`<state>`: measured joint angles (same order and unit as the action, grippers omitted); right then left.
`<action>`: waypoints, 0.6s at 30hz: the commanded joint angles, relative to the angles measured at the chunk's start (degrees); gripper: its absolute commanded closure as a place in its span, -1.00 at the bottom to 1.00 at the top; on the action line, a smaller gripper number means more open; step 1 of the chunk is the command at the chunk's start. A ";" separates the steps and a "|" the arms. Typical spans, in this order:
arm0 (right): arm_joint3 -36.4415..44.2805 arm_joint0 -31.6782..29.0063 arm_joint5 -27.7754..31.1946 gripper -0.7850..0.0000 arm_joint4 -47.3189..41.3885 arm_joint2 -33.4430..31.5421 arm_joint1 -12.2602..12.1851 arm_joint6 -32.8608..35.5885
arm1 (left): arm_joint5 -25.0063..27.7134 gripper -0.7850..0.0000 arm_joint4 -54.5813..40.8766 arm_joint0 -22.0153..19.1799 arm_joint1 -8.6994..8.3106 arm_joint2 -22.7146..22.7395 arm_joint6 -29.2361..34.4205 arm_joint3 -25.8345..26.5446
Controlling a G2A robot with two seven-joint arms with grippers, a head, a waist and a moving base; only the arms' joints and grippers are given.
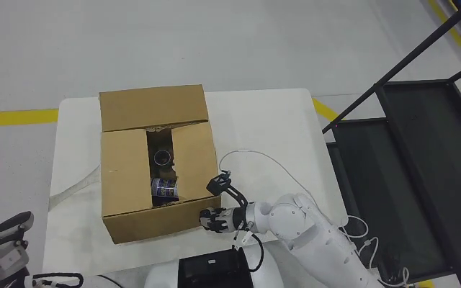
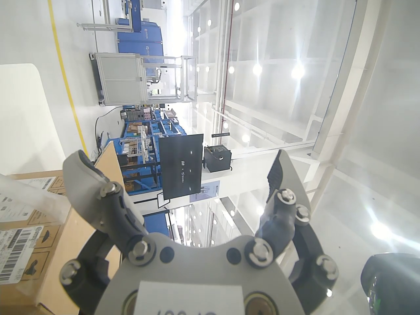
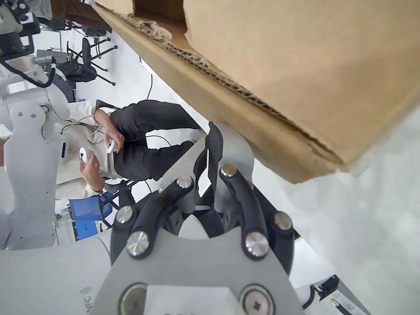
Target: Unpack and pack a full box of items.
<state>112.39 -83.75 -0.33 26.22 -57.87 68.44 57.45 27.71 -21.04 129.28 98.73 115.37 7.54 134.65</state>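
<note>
Top view: right tool [image 1: 216, 218] pinched together beside box [image 1: 126, 173] corner.

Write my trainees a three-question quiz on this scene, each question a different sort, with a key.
1. True or false: the left gripper is open and holds nothing.
2. Where is the right gripper? A: inside the box. B: outside it, at a corner near the robot. C: over the far flap.
3. Fill in the gap: the can lies ___ the box.
Key: 1 true; 2 B; 3 inside.
</note>
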 commanded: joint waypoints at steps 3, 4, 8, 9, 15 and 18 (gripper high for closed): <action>-0.27 0.58 -0.57 1.00 0.24 0.59 -0.01 -0.95 | 0.00 -1.00 0.00 0.00 0.00 0.00 0.00 0.00; -0.03 0.58 -0.36 1.00 -0.38 0.45 -0.04 -1.23 | 0.00 -1.00 0.00 0.00 0.00 0.00 0.00 0.00; 1.57 -0.07 1.37 1.00 -5.49 -2.45 -0.50 -0.95 | 0.00 -1.00 0.00 0.00 0.00 0.00 0.00 0.00; 2.15 -0.39 1.83 0.99 -6.97 -3.55 -0.66 -0.89 | 0.00 -1.00 0.00 0.00 0.00 0.00 0.00 0.00; 6.79 -3.22 3.71 0.37 -16.05 -11.57 -1.44 -5.45 | 0.00 -1.00 0.00 0.00 0.00 0.00 0.00 0.00; 9.66 -3.73 2.56 0.28 -17.48 -14.23 -1.68 -7.58 | 0.00 -1.00 0.00 0.00 0.00 0.00 0.00 0.00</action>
<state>121.08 -87.46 2.79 9.08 -71.37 66.80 50.58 27.71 -21.04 129.28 98.73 115.37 7.54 134.65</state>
